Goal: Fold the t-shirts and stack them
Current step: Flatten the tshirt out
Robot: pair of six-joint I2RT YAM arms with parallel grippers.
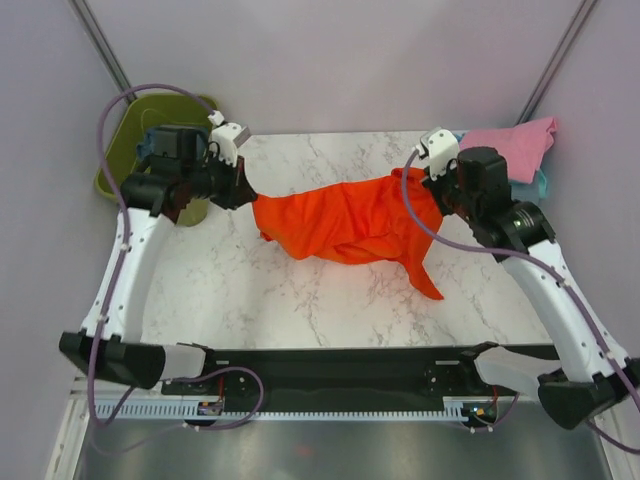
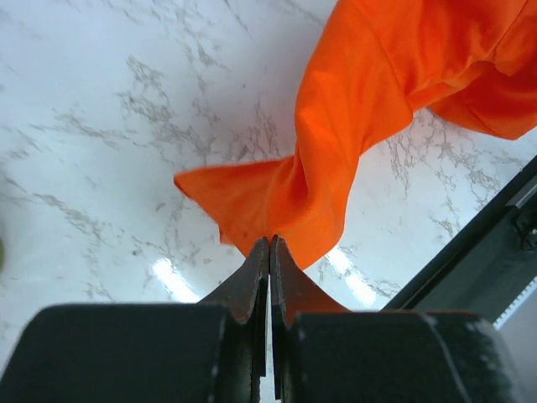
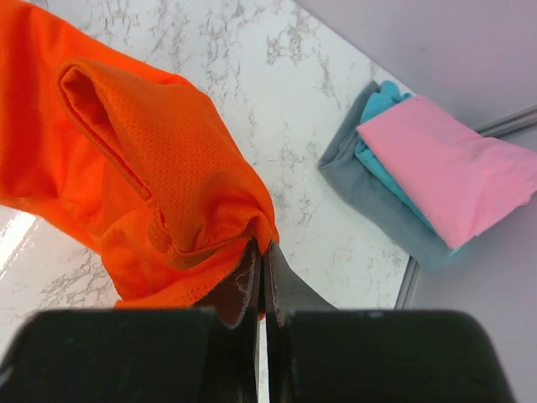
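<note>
2 grippers stretch the orange shirt [image 1: 340,225] over the table [image 1: 300,300], the left gripper [image 2: 269,243] clenched on one end and the right gripper [image 3: 262,248] on the other, apparently to spread it for folding, clear of the far-right stack of pink shirt [image 3: 445,168], teal shirt [image 3: 382,109] and slate shirt [image 3: 369,193].

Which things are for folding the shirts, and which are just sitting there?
For the job: orange t-shirt, pinched by the left gripper and right gripper; pink t-shirt, teal t-shirt and grey-blue t-shirt stacked at the corner; green basket, holding blue clothing.
Just there: marble table.
</note>
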